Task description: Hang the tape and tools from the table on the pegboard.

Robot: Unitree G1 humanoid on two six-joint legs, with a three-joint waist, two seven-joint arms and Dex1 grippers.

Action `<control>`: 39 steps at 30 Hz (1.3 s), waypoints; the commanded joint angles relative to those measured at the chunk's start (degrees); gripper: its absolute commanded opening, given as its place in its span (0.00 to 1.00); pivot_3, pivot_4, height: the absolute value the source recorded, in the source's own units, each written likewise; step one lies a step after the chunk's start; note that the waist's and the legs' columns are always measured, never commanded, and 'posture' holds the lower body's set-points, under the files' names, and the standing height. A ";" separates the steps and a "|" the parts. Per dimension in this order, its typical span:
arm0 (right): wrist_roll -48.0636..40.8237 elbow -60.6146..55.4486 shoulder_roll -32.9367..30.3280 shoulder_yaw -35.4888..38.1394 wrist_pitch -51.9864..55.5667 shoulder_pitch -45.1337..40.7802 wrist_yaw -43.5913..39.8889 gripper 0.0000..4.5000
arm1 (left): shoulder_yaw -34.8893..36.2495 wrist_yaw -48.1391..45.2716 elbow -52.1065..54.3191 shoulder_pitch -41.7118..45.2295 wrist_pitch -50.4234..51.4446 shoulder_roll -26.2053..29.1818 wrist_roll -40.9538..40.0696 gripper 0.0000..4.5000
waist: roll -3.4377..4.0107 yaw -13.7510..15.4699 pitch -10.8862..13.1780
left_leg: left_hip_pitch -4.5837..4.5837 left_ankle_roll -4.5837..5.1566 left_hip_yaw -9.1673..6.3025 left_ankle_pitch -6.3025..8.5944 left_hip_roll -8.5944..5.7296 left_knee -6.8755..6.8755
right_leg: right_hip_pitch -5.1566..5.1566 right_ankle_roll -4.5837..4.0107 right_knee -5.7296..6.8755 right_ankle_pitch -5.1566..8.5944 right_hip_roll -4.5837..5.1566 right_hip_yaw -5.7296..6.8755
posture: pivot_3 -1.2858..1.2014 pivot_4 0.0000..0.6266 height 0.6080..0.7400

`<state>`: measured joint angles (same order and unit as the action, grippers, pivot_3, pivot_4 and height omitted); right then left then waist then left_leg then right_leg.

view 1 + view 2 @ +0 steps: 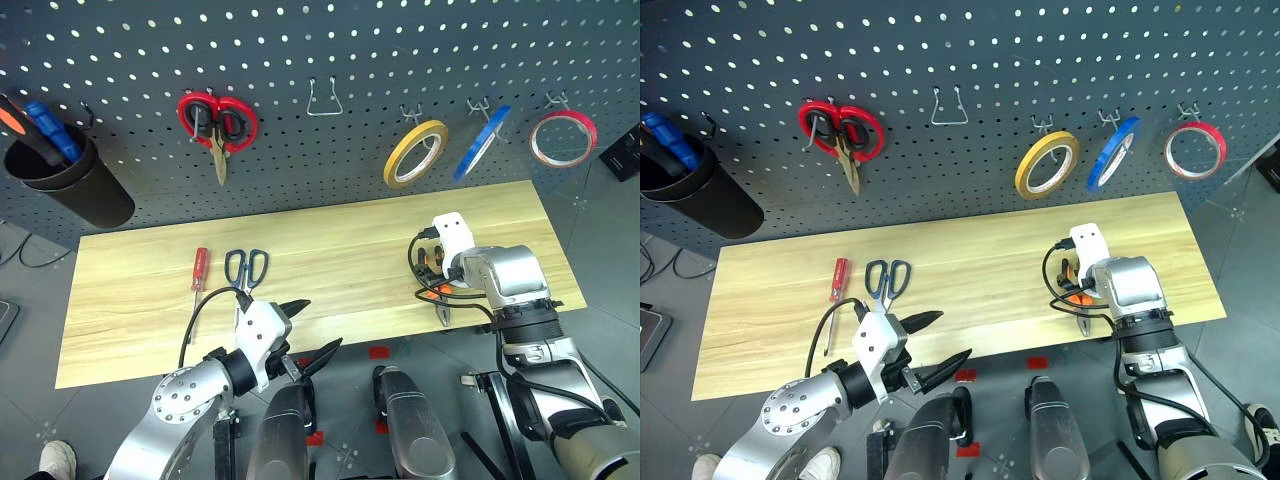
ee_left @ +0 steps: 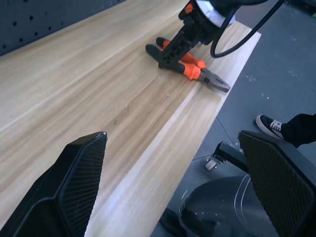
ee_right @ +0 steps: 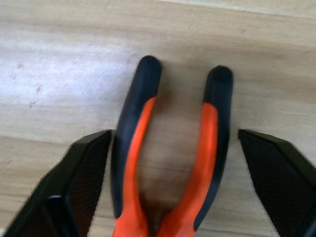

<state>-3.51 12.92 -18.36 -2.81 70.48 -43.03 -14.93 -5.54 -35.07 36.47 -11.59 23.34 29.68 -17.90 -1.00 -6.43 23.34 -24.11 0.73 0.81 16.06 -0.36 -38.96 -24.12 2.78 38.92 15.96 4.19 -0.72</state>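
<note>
Right gripper [image 3: 170, 182] over pliers [image 3: 168, 163] on surface [image 1: 330, 250].
Its jaws straddle both orange handles, spread; left gripper [image 1: 312, 330] jaws spread, empty.

Grey floor [image 1: 600, 215], black bin [image 1: 70, 180] on wall

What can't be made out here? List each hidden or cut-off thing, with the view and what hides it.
- Orange-handled pliers: in the eye views, mostly covered by the right claw and its wrist.
- Pliers' metal nose: cut off by the right wrist view's edge.
- Tools in the black cup: only the orange and blue handle tops show; the cup hides their tips.
</note>
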 commanded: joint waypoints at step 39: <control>-8.11 -20.15 15.01 3.15 -48.00 -8.59 -2.02 0.69 | 19.16 27.88 23.53 2.53 7.16 0.09 -12.21 1.00 | -0.93 4.62 -8.58 | -0.72 -1.10 -0.85 -0.67 -0.07 0.02 | -0.31 -0.06 -0.06 -0.04 -0.16 1.23 | 0.53 0.21 1.00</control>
<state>-12.66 -7.51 -3.80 -0.21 29.15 -48.68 -17.75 11.60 -9.24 57.32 -10.34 31.02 29.39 -29.46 -1.93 -1.81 14.76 -24.80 -0.36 -0.03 15.39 -0.44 -38.94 -24.40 2.72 38.89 15.92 4.02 0.51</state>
